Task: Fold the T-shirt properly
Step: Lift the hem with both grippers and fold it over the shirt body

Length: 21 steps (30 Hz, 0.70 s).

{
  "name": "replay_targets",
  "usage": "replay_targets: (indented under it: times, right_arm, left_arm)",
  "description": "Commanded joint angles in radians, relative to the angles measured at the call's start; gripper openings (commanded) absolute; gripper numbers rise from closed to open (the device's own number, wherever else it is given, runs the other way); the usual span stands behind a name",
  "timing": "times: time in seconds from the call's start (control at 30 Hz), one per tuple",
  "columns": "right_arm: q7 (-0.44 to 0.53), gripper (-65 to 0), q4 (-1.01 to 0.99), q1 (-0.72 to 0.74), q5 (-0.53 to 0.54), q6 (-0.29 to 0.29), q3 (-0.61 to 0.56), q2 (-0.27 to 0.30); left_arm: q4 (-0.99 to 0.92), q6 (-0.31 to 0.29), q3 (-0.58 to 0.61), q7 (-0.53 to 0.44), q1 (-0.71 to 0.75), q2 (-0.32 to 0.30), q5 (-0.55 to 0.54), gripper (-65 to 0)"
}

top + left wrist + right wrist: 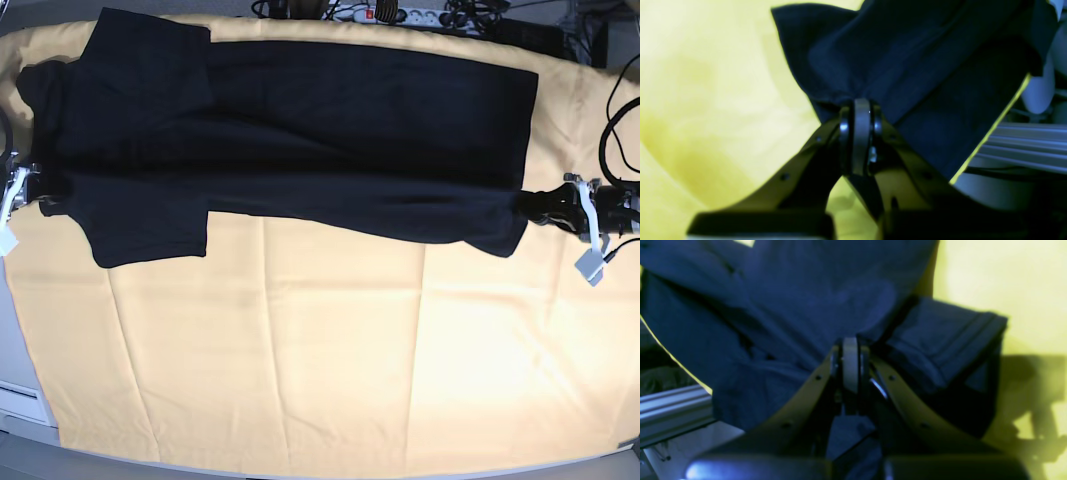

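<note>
The T-shirt [300, 140] lies stretched lengthwise across the far half of the table, on the pale yellow cloth [320, 350] that covers it. It looks already doubled along its length: the body forms one long dark band, with the sleeves spread at the base view's left end and the hem at its right end. The near edge of the band sags a little towards the middle of the cloth, and a soft ridge runs along the centre of the fabric.

The right gripper [850, 350] sits at the sleeve end; its fingers are closed on a pinch of black fabric, with a sleeve cuff [950, 340] hanging just beside them. The left gripper [860, 110] is at the hem end, fingers likewise clamped shut on the shirt's edge, the fabric fanning out and upward from the pinch. In the base view the two arms are well apart, at opposite ends of the garment, so the cloth is held under light tension between them.

My judgement is that the step in hand is carrying or laying a lengthwise fold. To do it well, both ends should travel together at the same height and pace, keeping the band taut enough that the fold line stays straight but not so tight that the thin fabric slips out of the fingers. The sleeves should land inside the outline, and the sagging near edge should be drawn level before release. Letting go only once the fabric rests flat would avoid the edge springing back or dragging the yellow cloth into wrinkles
</note>
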Motion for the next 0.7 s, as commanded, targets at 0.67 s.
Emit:
replay_targets:
  times: [0.67]
  right_arm:
    - [0.272, -65.0, 0.291, -0.301, -0.282, 0.005, 0.188, -0.006]
  left_arm:
    - [0.097, -0.008, -0.010, 0.016, 0.124, -0.044, 0.051, -65.0]
